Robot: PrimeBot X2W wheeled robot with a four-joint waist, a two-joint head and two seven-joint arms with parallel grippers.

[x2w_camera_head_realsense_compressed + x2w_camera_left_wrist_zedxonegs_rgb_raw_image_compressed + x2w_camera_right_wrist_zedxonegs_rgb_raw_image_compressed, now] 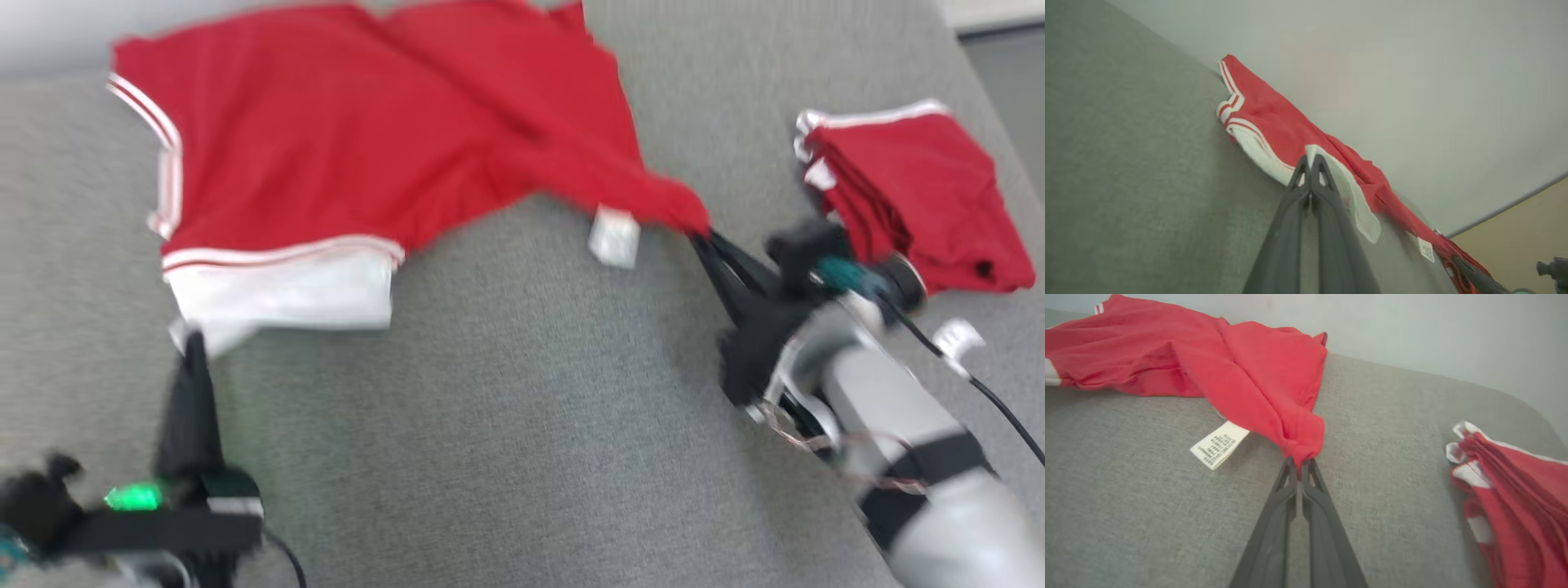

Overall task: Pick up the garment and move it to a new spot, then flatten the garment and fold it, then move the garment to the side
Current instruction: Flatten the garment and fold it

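Mid-flatten: garment (pixel 367 139) lies half-spread across upper left and centre of head view, left gripper (pixel 194 339) pinched shut on its white hem (pixel 286 286), right gripper (pixel 709 235) clamped on a bunched red corner; fold and side move not yet done.

On the grey cloth-covered worktop (pixel 522 408) the spread red fabric garment (pixel 367 139) lies far and left, its small white care label (pixel 614 237) at its near right corner, while the folded red-and-white cloth pile (pixel 922 196) sits well apart at the right.
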